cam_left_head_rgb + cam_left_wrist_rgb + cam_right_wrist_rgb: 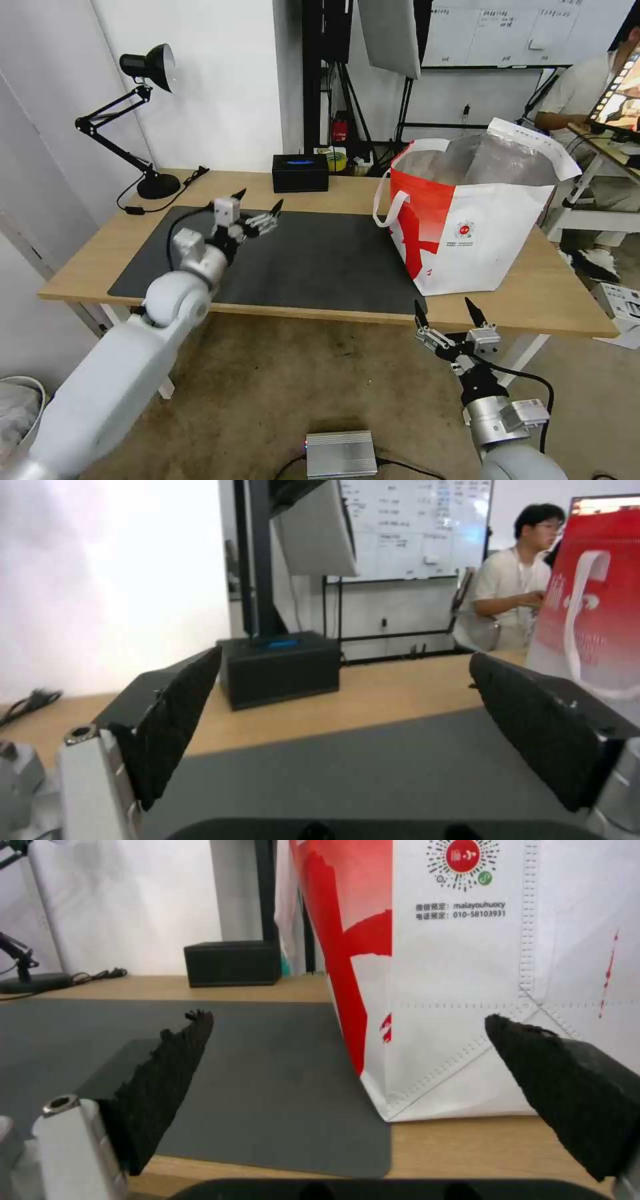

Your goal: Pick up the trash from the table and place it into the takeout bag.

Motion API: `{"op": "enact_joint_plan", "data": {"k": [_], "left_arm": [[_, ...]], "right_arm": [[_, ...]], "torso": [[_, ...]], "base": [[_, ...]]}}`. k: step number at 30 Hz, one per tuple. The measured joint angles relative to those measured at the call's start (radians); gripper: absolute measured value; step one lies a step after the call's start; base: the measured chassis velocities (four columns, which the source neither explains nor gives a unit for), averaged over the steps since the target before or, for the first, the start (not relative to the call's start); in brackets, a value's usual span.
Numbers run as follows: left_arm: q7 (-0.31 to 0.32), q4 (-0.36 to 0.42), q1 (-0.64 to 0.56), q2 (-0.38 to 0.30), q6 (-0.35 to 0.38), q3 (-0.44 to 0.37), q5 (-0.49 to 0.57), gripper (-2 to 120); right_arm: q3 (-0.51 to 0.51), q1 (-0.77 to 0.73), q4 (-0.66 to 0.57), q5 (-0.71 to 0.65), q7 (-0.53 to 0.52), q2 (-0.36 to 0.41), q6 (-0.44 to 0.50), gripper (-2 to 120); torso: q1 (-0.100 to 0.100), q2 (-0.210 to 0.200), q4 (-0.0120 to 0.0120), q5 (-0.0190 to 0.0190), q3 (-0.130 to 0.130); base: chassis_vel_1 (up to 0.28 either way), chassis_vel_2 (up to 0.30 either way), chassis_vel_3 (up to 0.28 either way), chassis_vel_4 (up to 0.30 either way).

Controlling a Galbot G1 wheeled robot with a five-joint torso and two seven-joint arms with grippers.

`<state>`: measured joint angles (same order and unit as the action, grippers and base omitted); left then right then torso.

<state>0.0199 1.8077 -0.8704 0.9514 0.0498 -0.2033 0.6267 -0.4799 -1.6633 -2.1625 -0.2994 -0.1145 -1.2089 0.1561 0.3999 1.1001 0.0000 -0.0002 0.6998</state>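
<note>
The takeout bag (480, 240), white with a red panel and foil lining, stands open on the right part of the table (547, 293); it is also in the wrist views (593, 605) (467, 965). The trash is out of view; the dark grey mat (320, 260) lies bare. My left gripper (259, 200) (345, 657) hovers open over the mat's far left part, holding nothing. My right gripper (443, 303) (347, 1017) is open and empty at the table's front edge, just before the bag's near corner.
A black box (300, 173) (280, 670) (232, 963) sits at the table's back edge, and a black desk lamp (143, 120) with its cable at the back left corner. On the floor lie a silver box (340, 453) and a white bin (17, 400).
</note>
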Motion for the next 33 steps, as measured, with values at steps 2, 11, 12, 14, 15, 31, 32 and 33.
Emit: {"op": "enact_joint_plan", "data": {"k": [2, 11, 12, 14, 15, 31, 32, 33], "left_arm": [[0.000, 0.014, -0.035, 0.003, 0.000, -0.027, -0.013, 100], [-0.029, 0.063, -0.197, 0.042, -0.010, -0.180, -0.089, 100], [-0.033, 0.064, -0.208, 0.049, -0.010, -0.187, -0.097, 100], [-0.034, 0.070, -0.233, 0.065, -0.015, -0.207, -0.127, 100], [-0.034, 0.070, -0.233, 0.065, -0.015, -0.207, -0.127, 100], [-0.090, 0.160, -0.477, 0.171, -0.055, -0.377, -0.224, 100], [-0.090, 0.160, -0.477, 0.171, -0.055, -0.377, -0.224, 100], [-0.100, 0.166, -0.496, 0.182, -0.059, -0.390, -0.229, 100]], "right_arm": [[0.000, 0.000, 0.000, 0.000, 0.000, 0.000, 0.000, 100], [0.000, 0.000, 0.000, 0.000, 0.000, 0.000, 0.000, 100], [0.000, 0.000, 0.000, 0.000, 0.000, 0.000, 0.000, 100], [0.000, 0.000, 0.000, 0.000, 0.000, 0.000, 0.000, 100], [0.000, 0.000, 0.000, 0.000, 0.000, 0.000, 0.000, 100], [0.000, 0.000, 0.000, 0.000, 0.000, 0.000, 0.000, 100], [0.000, 0.000, 0.000, 0.000, 0.000, 0.000, 0.000, 100], [0.000, 0.000, 0.000, 0.000, 0.000, 0.000, 0.000, 100]], "torso": [[0.000, 0.000, -0.0001, 0.0002, 0.000], [0.000, 0.000, 0.0001, 0.0002, 0.000], [0.000, 0.000, 0.0000, 0.0002, 0.000], [0.000, 0.000, -0.0003, 0.0002, 0.000], [0.000, 0.000, -0.0003, 0.0002, 0.000], [0.000, 0.000, 0.0000, 0.0002, 0.000], [0.000, 0.000, 0.0000, 0.0002, 0.000], [0.000, 0.000, 0.0000, 0.0002, 0.000]], "base": [[0.000, 0.000, 0.000, 0.000], [0.000, 0.000, 0.000, 0.000], [0.000, 0.000, 0.000, 0.000], [0.000, 0.000, 0.000, 0.000], [0.000, 0.000, 0.000, 0.000], [0.000, 0.000, 0.000, 0.000], [0.000, 0.000, 0.000, 0.000], [0.000, 0.000, 0.000, 0.000]]}}
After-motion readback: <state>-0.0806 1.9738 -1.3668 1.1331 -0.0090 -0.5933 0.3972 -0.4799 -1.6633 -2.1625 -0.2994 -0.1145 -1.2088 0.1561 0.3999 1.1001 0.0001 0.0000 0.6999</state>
